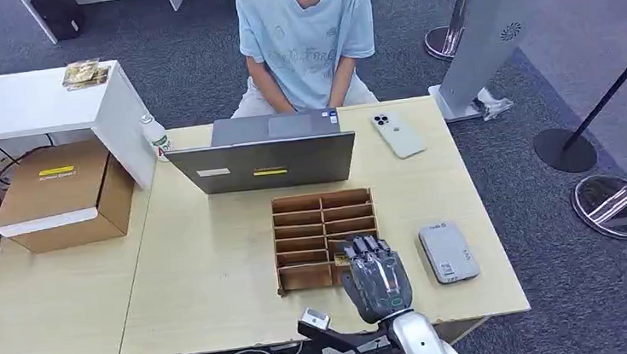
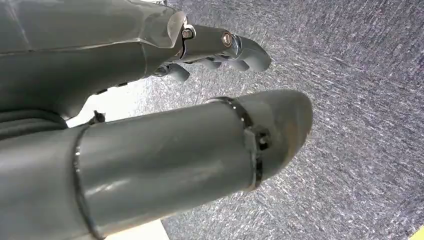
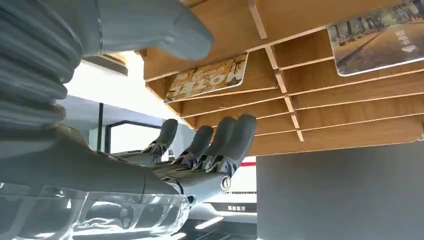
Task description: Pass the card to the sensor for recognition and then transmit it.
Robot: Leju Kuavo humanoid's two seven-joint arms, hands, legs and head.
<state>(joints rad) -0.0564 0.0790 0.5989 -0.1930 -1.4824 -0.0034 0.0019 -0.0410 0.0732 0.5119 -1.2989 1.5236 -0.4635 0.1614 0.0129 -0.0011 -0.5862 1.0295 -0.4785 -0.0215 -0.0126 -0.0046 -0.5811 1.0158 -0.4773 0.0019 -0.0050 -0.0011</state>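
Nothing was held yet: the right hand (image 1: pixel 376 276) hovered with fingers apart over the slotted wooden card rack (image 1: pixel 302 229). Its wrist view revealed a yellow-patterned card (image 3: pixel 207 78) slotted just beyond the fingertips. Beside the hand lay the grey sensor pad (image 1: pixel 448 252); grasping, scanning and passing remained. Down by the carpet, the left hand (image 2: pixel 220 50) hung empty, fingers extended.

Grey carpet floor (image 1: pixel 197 59) under a light wooden table (image 1: pixel 206 263) beside a white counter (image 1: pixel 21 104).
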